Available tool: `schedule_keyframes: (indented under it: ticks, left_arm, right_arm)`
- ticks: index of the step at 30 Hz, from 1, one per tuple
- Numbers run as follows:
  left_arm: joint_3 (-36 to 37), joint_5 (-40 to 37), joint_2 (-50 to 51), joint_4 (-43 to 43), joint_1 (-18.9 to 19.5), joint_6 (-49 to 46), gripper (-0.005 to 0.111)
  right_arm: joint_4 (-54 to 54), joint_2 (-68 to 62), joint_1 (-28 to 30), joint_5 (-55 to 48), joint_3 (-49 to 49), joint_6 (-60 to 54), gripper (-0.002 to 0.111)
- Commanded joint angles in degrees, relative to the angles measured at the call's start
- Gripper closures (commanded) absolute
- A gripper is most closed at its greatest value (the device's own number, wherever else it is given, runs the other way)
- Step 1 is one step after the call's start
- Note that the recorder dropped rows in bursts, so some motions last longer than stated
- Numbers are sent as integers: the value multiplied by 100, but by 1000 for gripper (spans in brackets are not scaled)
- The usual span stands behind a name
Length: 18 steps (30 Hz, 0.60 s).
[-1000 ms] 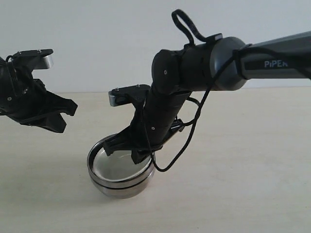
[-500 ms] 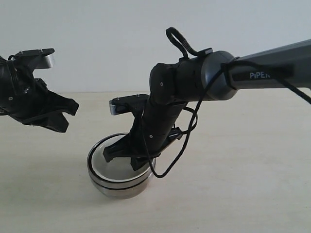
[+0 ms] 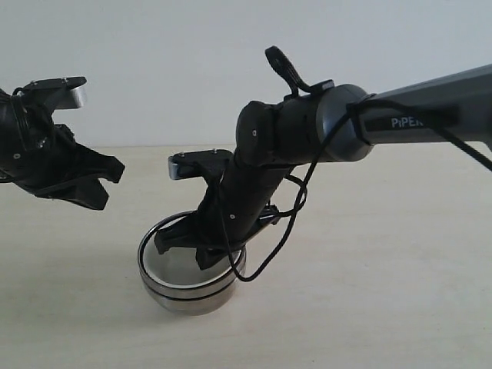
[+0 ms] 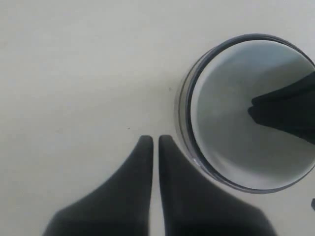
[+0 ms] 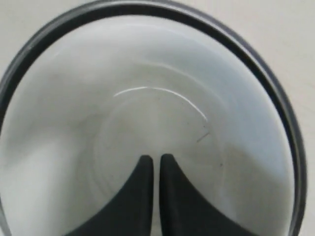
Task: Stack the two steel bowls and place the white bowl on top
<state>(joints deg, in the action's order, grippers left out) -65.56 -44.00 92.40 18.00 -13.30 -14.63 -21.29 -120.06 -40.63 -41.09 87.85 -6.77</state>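
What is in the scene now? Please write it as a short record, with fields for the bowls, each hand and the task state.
steel bowls: two, nested one in the other, standing on the table
white bowl: appears to sit upright inside the upper steel bowl
right hand: fingers shut, holding nothing, tips over the white bowl's inside; contact cannot be told
left hand: fingers shut, holding nothing, raised beside the stack and apart from it
task state: the stack looks complete

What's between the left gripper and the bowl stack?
Nothing: the left wrist view shows only bare table between the left gripper and the bowl stack.
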Motion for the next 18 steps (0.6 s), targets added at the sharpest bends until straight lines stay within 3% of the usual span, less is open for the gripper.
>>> schedule_keyframes:
  ticks: [1, 5, 7, 10, 14, 18]
  left_arm:
    - [19, 24, -12, 65, 9, -64, 103]
    - [57, 52, -42, 65, 9, 35, 103]
    - [265, 443, -309, 65, 9, 137, 103]
    - [649, 823, -967, 295, 9, 225, 103]
    - [1408, 1681, -1915, 1019, 9, 225, 103]
    - [2756, 2442, -3323, 1670, 9, 225, 103]
  right_arm:
    - [74, 348, 5, 66, 24, -42, 108]
    - [723, 942, 15, -3, 24, 479, 108]
    - [1621, 1343, 15, -66, -20, 1194, 108]
    - [1914, 2118, 15, 379, -674, 1371, 108]
    - [1875, 3112, 15, 1301, -2083, 1414, 108]
    - [1564, 4552, 15, 2944, -3990, 1521, 108]
